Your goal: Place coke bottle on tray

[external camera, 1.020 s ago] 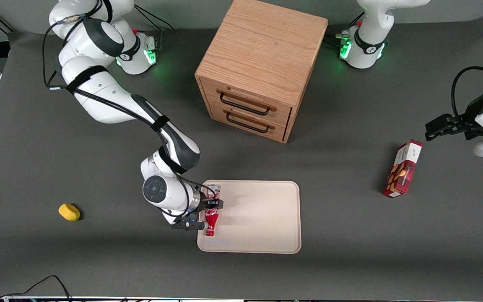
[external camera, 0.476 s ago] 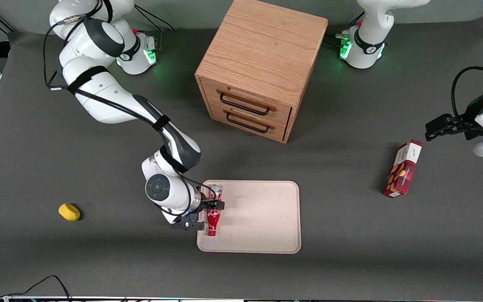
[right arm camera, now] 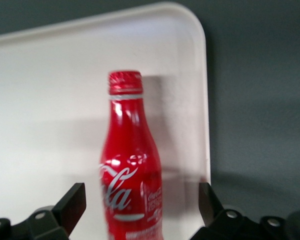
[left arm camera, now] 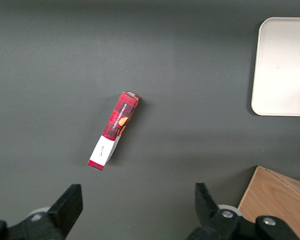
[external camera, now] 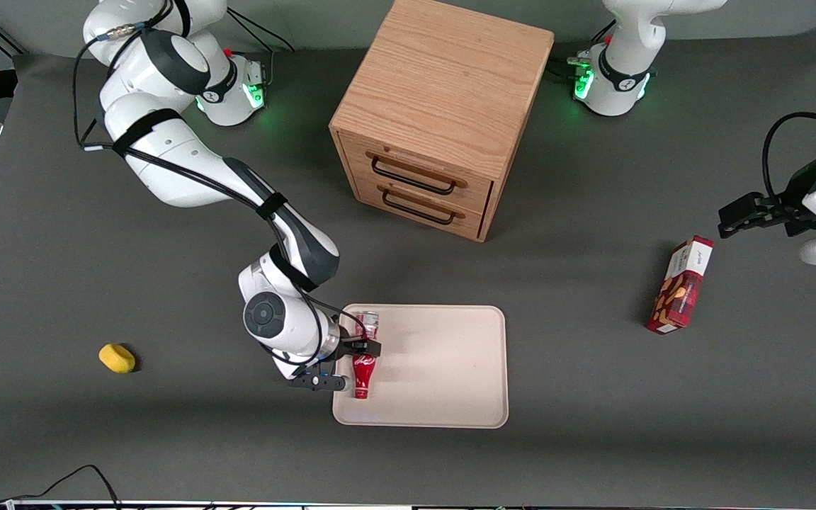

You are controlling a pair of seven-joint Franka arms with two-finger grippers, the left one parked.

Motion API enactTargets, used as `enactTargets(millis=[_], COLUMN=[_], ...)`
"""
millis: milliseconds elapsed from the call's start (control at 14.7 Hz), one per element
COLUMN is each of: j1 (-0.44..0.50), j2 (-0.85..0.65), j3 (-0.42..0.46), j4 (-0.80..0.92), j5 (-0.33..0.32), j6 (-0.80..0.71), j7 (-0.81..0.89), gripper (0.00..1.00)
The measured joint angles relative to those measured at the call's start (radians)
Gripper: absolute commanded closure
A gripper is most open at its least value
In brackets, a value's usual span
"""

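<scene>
Claw [external camera: 360, 352] spread either side of the coke bottle [external camera: 362, 366], lying near the tray [external camera: 443, 368] edge: pull away crookedly and you could roll it off.

Glossy white arm [external camera: 167, 163] shells with dark grey joint bands, black cables strapped along the links, green lights glowing at the base. Black gripper [external camera: 351, 365] over the tray's edge nearest the working arm; possibly small screws on its fingers [right arm camera: 72, 205].

Dark grey table [external camera: 592, 425], wooden drawer cabinet [external camera: 443, 113], cream tray [external camera: 443, 368], red snack box [external camera: 681, 287], yellow object [external camera: 117, 358].
</scene>
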Motion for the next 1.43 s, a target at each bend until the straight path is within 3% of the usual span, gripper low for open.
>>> enactTargets(millis=[544, 748, 884, 1156, 1293, 1429], j1=[-0.068, -0.118, -0.135, -0.139, -0.145, -0.145], j2=[-0.429, -0.583, -0.687, -0.925, -1.038, -1.137], j3=[0.026, 0.008, -0.054, -0.316, -0.404, -0.431], j4=[0.010, 0.010, 0.008, -0.130, -0.271, -0.437], j5=[0.004, 0.035, 0.109, 0.294, 0.319, 0.323], j6=[-0.514, -0.719, -0.858, -0.938, -0.925, -0.860], j7=[0.012, 0.008, -0.023, -0.165, -0.213, -0.219], gripper=[0.00, 0.00, 0.00, 0.00, 0.00, 0.00])
